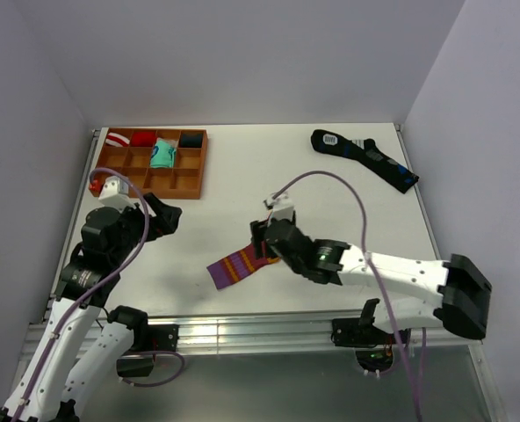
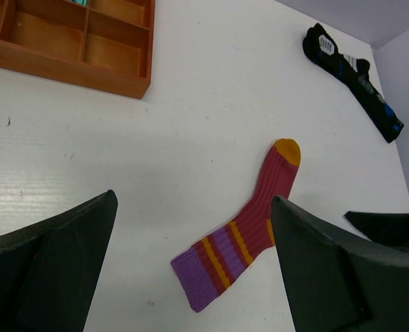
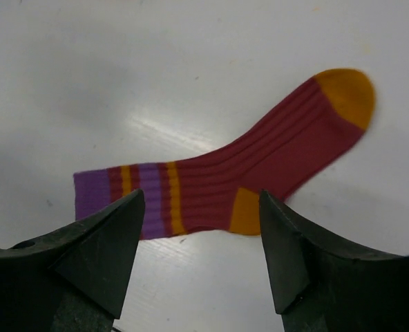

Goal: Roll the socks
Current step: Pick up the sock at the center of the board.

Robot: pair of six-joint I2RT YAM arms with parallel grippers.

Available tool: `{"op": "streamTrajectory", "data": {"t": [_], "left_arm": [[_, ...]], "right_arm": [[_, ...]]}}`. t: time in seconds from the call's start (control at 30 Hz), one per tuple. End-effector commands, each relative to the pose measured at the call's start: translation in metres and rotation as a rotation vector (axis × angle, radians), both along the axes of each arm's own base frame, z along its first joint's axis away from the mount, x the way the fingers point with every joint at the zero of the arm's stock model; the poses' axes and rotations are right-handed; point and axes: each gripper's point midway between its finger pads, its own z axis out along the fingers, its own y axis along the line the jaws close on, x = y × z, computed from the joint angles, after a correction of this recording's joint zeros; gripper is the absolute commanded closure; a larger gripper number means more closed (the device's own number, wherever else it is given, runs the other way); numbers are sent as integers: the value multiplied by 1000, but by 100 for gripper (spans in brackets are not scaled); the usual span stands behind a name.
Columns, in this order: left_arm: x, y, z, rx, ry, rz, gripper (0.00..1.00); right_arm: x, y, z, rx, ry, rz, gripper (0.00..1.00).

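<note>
Sock sits right under the right arm's jaws, which are spread wide with nothing clamped in them. In the wrist view one finger frames the purple cuff end and the other sits by the orange heel. Can't really tell if the fingertips are touching the knit or just hanging over it. The sock itself is flat and totally unrolled, with the maroon leg bent at the heel, the orange toe pointing away from the arm bases and thin orange stripes across the cuff. From above, the right arm covers the foot part, so only the striped cuff end pokes out to the left, near the front middle of the tabletop.

Left arm's jaws are also wide apart and empty, held off the tabletop on the left, well apart from the sock.

Further out, a wooden tray sits at the back left with small rolled bundles in its far row: a red one, a teal one, a dark one and a striped one. A long black sock with blue marks lies at the back right.
</note>
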Motion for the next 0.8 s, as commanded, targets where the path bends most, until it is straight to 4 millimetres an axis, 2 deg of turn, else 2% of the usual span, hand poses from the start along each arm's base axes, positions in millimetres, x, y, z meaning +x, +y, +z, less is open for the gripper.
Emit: {"op": "streamTrajectory", "data": {"t": [0.0, 0.1, 0.13, 0.2, 0.23, 0.27, 0.37, 0.6, 0.77], "left_arm": [[-4, -2, 21, -35, -43, -9, 1], [0, 2, 13, -29, -39, 23, 1], [0, 2, 12, -28, -37, 20, 0], [-2, 4, 15, -28, -53, 26, 1], [-3, 5, 15, -30, -58, 33, 0], [-4, 6, 17, -33, -69, 36, 1], [-7, 8, 21, -36, -88, 41, 1], [-7, 8, 21, -37, -89, 45, 0], [-7, 7, 20, -39, -89, 34, 0]], "right_arm": [[-6, 45, 8, 31, -43, 42, 27], [-13, 74, -11, -31, -41, 65, 33], [-25, 88, -15, -49, -45, 101, 35], [-29, 111, -29, -104, -51, 120, 40], [-39, 122, -34, -119, -54, 149, 42], [-40, 133, -42, -142, -54, 154, 49], [-49, 153, -56, -164, -44, 186, 51], [-68, 172, -73, -157, -13, 239, 59], [-77, 173, -93, -171, 12, 246, 59]]}}
